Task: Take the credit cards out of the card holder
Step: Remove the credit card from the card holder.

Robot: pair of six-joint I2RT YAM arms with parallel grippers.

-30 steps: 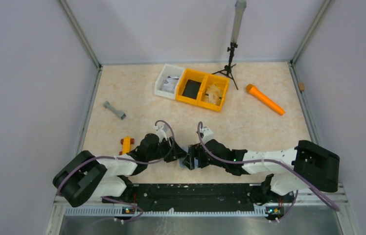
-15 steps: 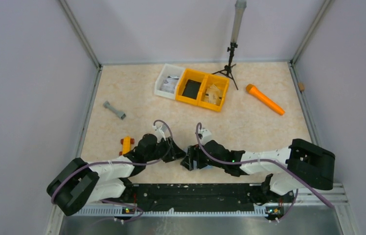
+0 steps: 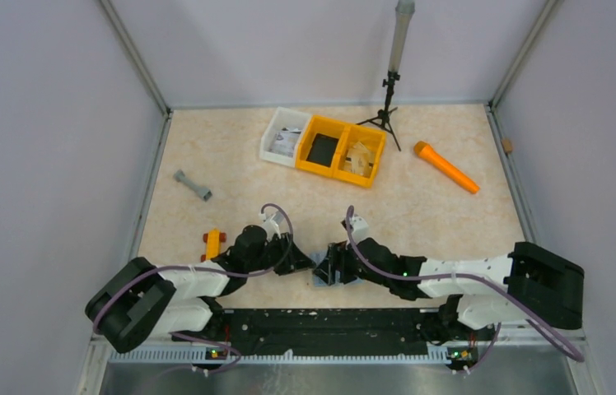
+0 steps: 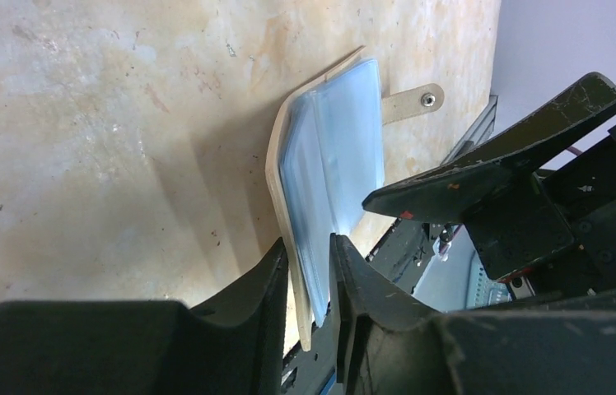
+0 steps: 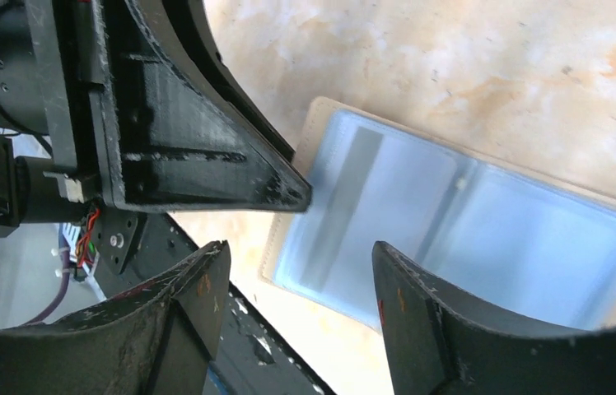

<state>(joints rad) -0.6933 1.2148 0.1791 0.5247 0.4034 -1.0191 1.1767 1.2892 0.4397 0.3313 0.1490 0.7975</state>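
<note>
Near the front edge of the table (image 3: 420, 214), the left gripper (image 4: 309, 255) is partly open around one edge of the opened card holder (image 4: 333, 156). The right gripper (image 5: 298, 251) is spread wide facing the clear blue-grey sleeves and grips nothing. No credit card appears to be out yet, so the pulling remains. No writing is legible.

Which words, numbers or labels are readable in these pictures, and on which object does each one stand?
No text is readable.
In the white bin: dark marks on its contents, too small to read.
On the card holder: clear sleeves, no legible print.
</note>
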